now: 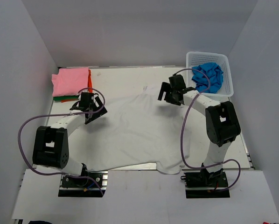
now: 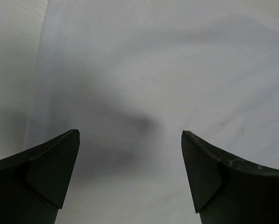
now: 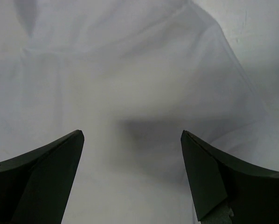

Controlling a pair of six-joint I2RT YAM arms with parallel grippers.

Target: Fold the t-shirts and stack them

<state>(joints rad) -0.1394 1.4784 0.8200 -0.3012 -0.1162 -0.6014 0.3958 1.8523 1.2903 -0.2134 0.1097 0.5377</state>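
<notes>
A large white t-shirt (image 1: 135,130) lies spread over the middle of the table, a sleeve hanging over the near edge. My left gripper (image 1: 94,109) is open and empty over the shirt's back corner at the hem end; white cloth (image 2: 144,79) fills its view. My right gripper (image 1: 170,95) is open and empty over the shirt's upper right part near the collar (image 3: 130,84). A folded pink t-shirt (image 1: 71,82) tops a stack at the back left, with orange-red (image 1: 89,84) and green (image 1: 65,98) edges under it. A bright blue t-shirt (image 1: 208,77) lies crumpled in the basket.
A white plastic mesh basket (image 1: 228,74) stands at the back right corner. Grey walls enclose the table on three sides. Purple cables loop from both arms above the table. Bare table (image 3: 265,32) shows beside the shirt's right edge.
</notes>
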